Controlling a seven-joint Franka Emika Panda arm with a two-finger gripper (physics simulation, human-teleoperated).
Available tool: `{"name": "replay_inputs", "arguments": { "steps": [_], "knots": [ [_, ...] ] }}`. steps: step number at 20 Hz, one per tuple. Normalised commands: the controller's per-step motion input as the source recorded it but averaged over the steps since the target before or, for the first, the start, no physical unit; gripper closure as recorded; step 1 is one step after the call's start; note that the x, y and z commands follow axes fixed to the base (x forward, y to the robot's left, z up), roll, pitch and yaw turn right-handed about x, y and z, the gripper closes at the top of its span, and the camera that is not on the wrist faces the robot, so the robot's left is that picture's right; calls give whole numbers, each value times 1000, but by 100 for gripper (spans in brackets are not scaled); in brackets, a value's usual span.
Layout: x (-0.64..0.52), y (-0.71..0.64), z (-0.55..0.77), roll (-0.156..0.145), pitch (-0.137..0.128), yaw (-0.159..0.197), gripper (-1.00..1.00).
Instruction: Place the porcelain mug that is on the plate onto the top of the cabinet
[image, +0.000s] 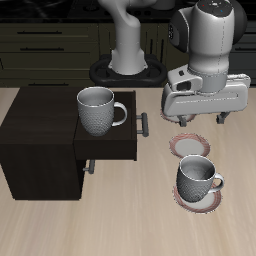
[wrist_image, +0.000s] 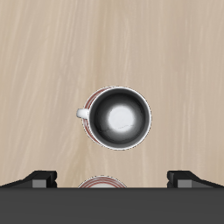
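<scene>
Near table (image: 120, 225) front edge, porcelain mug (image: 196, 178) sits upright on its plate (image: 202, 200), w/ claw (image: 200, 117) hovering above & farther back, fingers spread wide & empty, cabinet (image: 45, 135) well apart, another mug (image: 97, 109) in its open drawer.

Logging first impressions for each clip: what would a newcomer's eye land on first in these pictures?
Probably the large white gripper hanging above the table, open and holding nothing, over an empty plate. Next, the two look-alike mugs: one mug stands in the dark cabinet's open drawer, while the porcelain mug sits on its own striped plate nearer the table's front edge. The wrist view looks straight down into that mug's dark inside.
</scene>
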Motion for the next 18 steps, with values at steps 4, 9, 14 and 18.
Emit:
{"name": "replay_inputs", "arguments": {
  "steps": [4,9,14,18],
  "knots": [
    [70,-6,-137,-4,4,26,-100],
    [120,42,-192,1,20,27,-100],
    [84,173,-354,18,31,44,-100],
    [11,102,-205,26,27,7,-100]
  ]
}}
